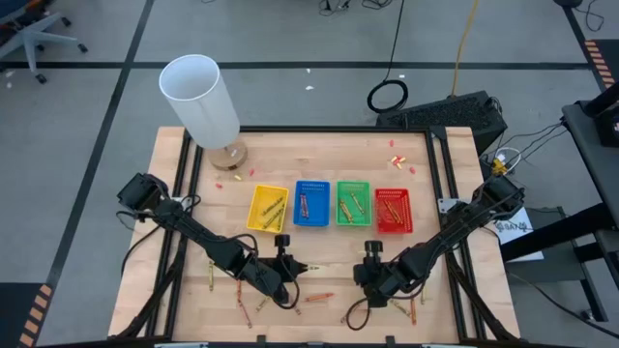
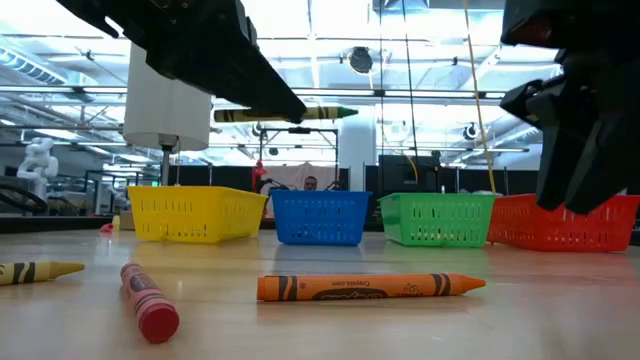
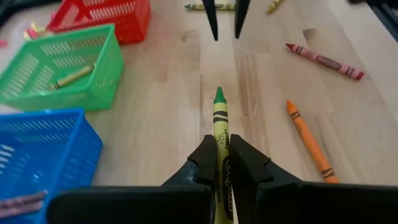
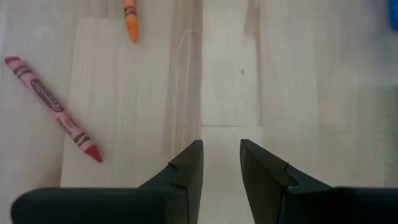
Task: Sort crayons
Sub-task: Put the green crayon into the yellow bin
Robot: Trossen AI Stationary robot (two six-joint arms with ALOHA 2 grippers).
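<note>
A: Where is the crayon that is being sorted?
B: A green crayon (image 3: 219, 134) is pinched in the left tool (image 3: 222, 163), lifted above the bench (image 1: 319, 155), tip pointing toward the right tool.

A: And the other crayons?
B: An orange crayon (image 2: 370, 287) and a red crayon (image 2: 148, 303) lie on the bench in front of the trays. More crayons lie inside the yellow tray (image 1: 268, 208), the blue tray (image 1: 311, 203), the green tray (image 1: 352, 203) and the red tray (image 1: 393, 210).

A: The right tool?
B: The right tool (image 4: 221, 163) hangs over bare wood, its fingers a little apart, holding nothing.
</note>
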